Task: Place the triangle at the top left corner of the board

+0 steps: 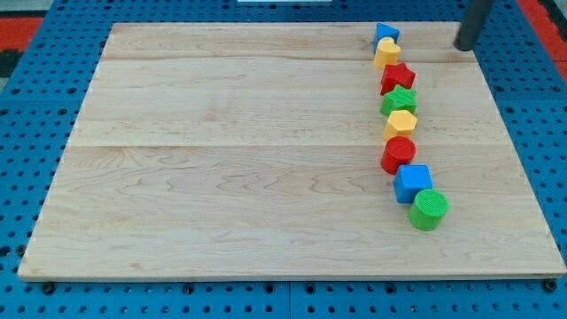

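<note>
- Sitting at the head of the column of blocks, near the view's top right, the blue triangle (385, 34) is well apart from the board's top left corner, so about three quarters of the width of the board (221, 159) lies ahead of it.
- Just below it, and touching it as far as we can tell, is a yellow heart; then come a red star (399, 78), a green star (400, 100), a yellow hexagon (400, 123), a red cylinder (399, 154), a blue cube (413, 182) and a green cylinder (429, 209), running down toward the view's bottom.
- We carry no gripper, so nothing opens, closes or holds; our tip (465, 47) stands to the view's right of the triangle, a little lower, with bare wood between them.
- We judge the step in hand to be lining up behind the triangle.
- To do it well, we should bring the tip level with the triangle's middle, then push straight toward the view's left, parallel to the top edge.
- Contact too low would likely drag the yellow block along or spin the triangle.
- Small corrections from behind should keep it from sliding off the top edge onto the blue pegboard table (53, 53).
</note>
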